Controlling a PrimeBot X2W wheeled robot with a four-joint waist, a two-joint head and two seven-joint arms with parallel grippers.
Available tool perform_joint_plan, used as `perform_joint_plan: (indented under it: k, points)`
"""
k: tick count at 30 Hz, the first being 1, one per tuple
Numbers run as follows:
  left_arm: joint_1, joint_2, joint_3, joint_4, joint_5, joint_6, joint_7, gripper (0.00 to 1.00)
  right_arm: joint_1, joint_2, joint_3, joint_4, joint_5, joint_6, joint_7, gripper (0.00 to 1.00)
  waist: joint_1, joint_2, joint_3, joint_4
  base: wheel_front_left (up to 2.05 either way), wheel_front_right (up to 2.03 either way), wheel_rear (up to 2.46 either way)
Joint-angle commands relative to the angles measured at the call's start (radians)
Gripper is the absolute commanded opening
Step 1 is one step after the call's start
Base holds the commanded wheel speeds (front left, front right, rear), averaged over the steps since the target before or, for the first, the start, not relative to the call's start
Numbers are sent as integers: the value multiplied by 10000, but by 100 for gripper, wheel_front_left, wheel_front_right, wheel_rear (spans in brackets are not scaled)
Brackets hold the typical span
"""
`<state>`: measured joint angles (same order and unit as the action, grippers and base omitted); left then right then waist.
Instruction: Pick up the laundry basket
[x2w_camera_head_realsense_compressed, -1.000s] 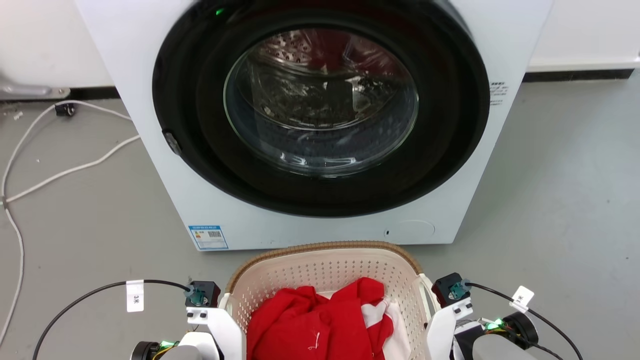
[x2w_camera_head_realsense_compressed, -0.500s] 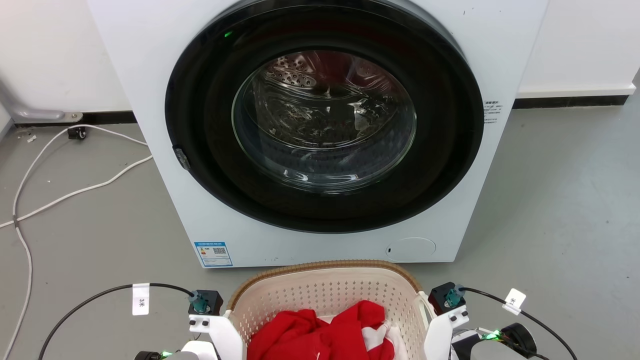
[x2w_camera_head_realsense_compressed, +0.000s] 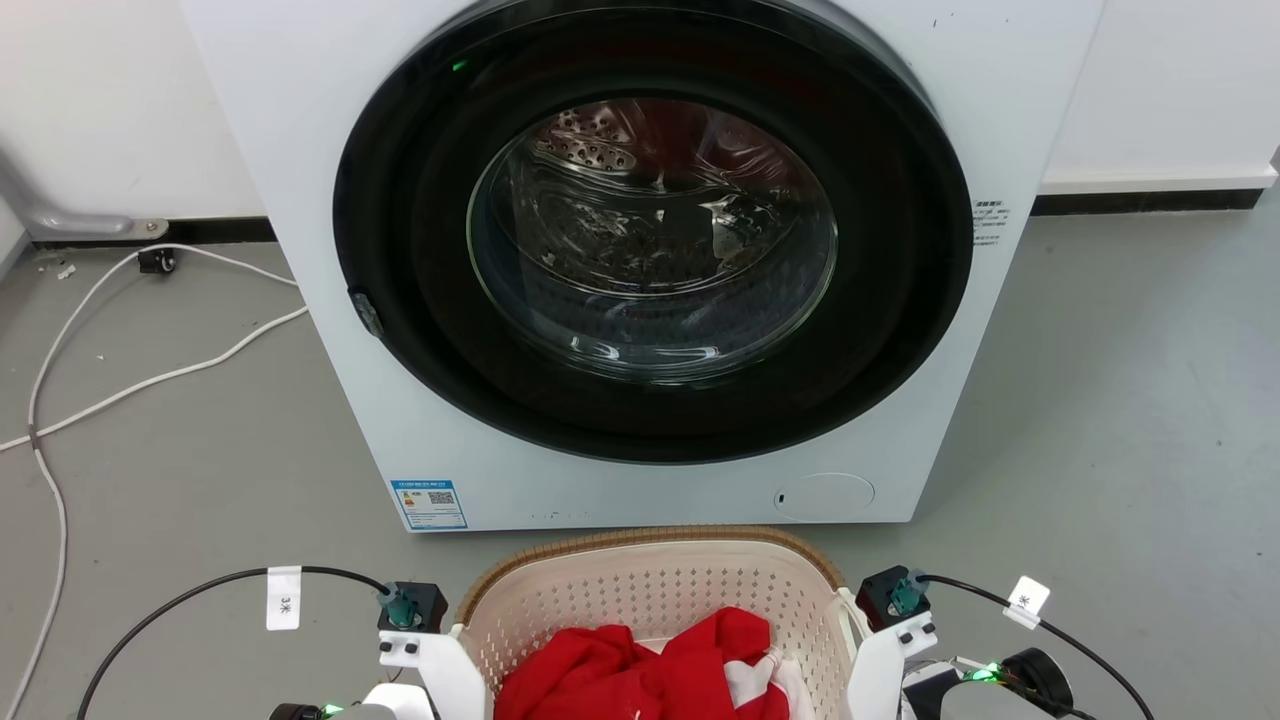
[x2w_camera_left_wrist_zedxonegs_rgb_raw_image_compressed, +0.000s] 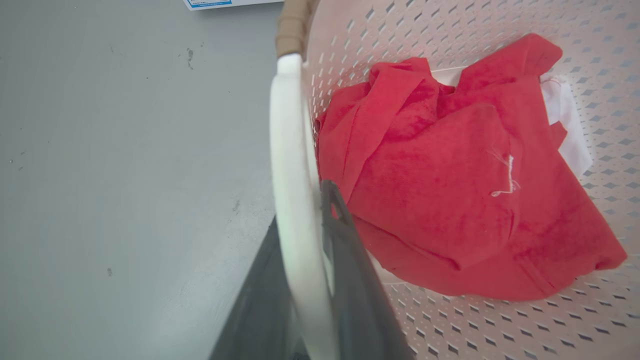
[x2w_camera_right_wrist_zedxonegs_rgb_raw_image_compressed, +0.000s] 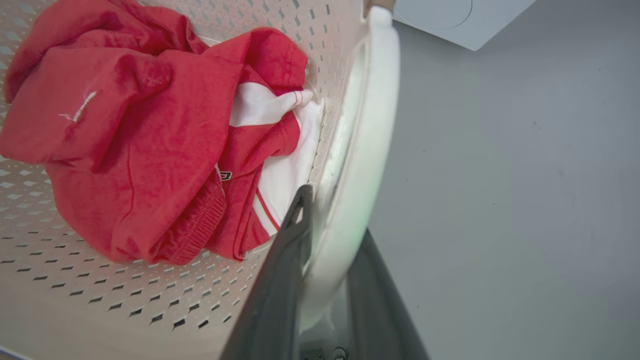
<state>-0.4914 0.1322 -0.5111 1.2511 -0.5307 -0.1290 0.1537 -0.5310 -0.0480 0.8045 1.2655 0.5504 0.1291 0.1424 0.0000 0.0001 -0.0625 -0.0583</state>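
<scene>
Fingers (x2w_camera_left_wrist_zedxonegs_rgb_raw_image_compressed: 350, 280) of left gripper (x2w_camera_left_wrist_zedxonegs_rgb_raw_image_compressed: 302, 210) and right gripper (x2w_camera_right_wrist_zedxonegs_rgb_raw_image_compressed: 332, 215) stay clamped on the laundry basket (x2w_camera_head_realsense_compressed: 650, 580) handles (x2w_camera_left_wrist_zedxonegs_rgb_raw_image_compressed: 287, 125), bottom centre (camera shifted, grip didn't): seemingly lift-ready.

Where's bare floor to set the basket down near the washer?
The widest bare floor is right of the washer, up to the baseboard. Left of the washer, white cables cross the floor, and it is bare only nearer the robot. It is crowded in the narrow strip between the washer front and the laundry basket, and black cables loop out either side of it.
</scene>
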Motion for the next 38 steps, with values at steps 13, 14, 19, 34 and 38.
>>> perform_joint_plan:
  k: [13,14,19,34,38]
  points:
    - [-185,189,-481,60,-523,-12,-181,0,-196,-45,305,118,330,28,-78,0,0,-1,32,-6,0,0,0]
    - [-191,193,-508,67,-541,-12,-188,0,-202,-45,321,122,362,28,-86,0,0,-1,35,-7,0,0,0]
    - [-213,202,-664,101,-690,-12,-253,0,-195,-46,385,148,483,28,-104,0,0,-1,41,-15,0,0,0]
    - [-300,238,-1093,149,-1119,-12,-363,0,-199,-45,584,202,634,28,-131,0,0,-1,64,1,0,0,0]
    - [-344,260,-1212,157,-1248,-12,-378,0,-232,-45,667,208,707,28,-136,0,0,-1,92,10,0,0,0]
